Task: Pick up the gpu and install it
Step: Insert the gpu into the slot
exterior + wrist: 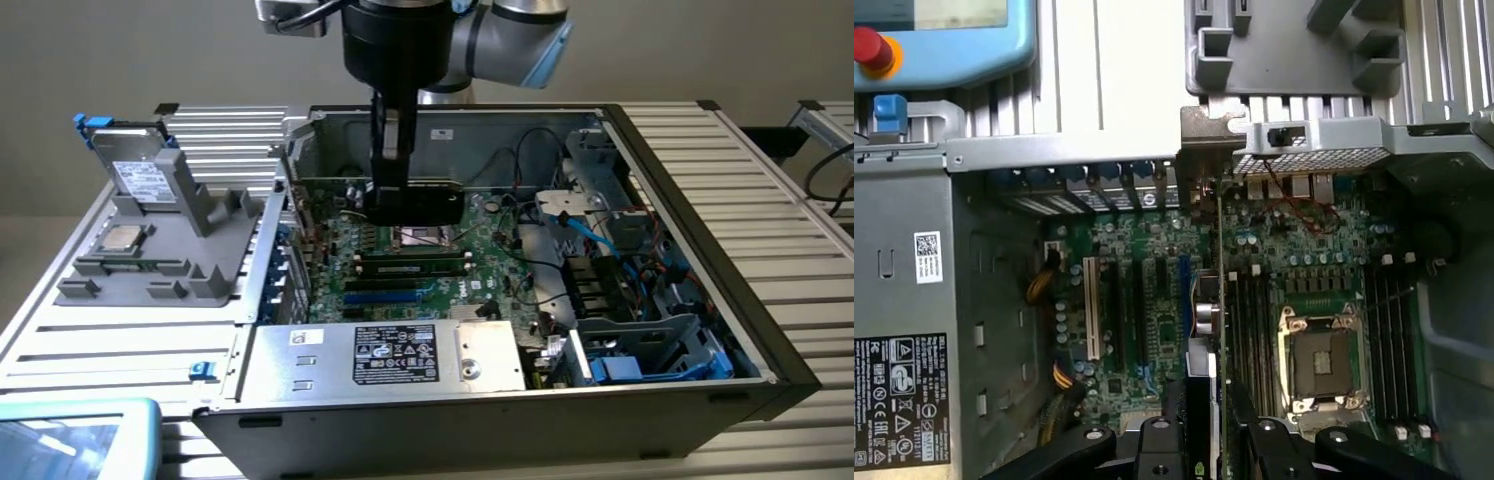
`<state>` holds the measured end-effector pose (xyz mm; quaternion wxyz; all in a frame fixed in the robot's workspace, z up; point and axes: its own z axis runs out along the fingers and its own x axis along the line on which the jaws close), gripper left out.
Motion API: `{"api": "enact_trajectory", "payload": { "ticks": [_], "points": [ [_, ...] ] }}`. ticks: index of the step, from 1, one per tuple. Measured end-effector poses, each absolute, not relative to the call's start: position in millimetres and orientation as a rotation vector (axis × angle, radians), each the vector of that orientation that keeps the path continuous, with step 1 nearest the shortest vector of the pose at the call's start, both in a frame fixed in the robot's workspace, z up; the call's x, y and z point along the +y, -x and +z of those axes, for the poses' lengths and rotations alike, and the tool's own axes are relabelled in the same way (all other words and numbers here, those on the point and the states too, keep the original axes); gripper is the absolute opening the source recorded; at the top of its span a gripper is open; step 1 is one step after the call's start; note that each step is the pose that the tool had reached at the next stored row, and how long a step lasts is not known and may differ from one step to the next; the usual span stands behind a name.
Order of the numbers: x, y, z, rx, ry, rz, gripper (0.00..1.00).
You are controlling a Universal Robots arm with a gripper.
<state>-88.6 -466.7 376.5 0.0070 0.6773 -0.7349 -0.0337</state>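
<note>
Gpu (416, 203) clamped between my jaws, which are closed on its upper edge. My gripper (392, 180) hangs straight down into the open computer case (467, 425), which lies on its side. The gpu stands on edge, black face outward, over the far part of the green motherboard (494, 270). In the wrist view it runs as a thin line between my two black fingers (1154, 445), just beside a blue slot (1183, 290) and well clear of the bare processor socket (1322, 360). From here I cannot tell whether its lower edge touches the board or hangs just above it.

The case rests on a table (761, 180) of ribbed silver metal slats. A plain grey wall (134, 50) stands behind. Inside the case, nearest the exterior camera, sits a silver power supply (387, 355) with a black label. On the table to the exterior view's left is a grey plastic holder (200, 215), and a silver drive (140, 175) with blue tabs stands upright in it. A blue-edged handheld controller (67, 440) lies at the near corner of the table, and its red button (869, 48) shows in the wrist view.
</note>
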Motion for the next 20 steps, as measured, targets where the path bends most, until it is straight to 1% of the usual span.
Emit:
{"api": "enact_trajectory", "payload": {
  "ticks": [10, 20],
  "points": [
    [-482, 81, 358, -2.299, -2.118, -0.106, 0.28],
    [-480, 81, 340, -2.302, -2.121, -0.114, 0.28]
  ]
}}
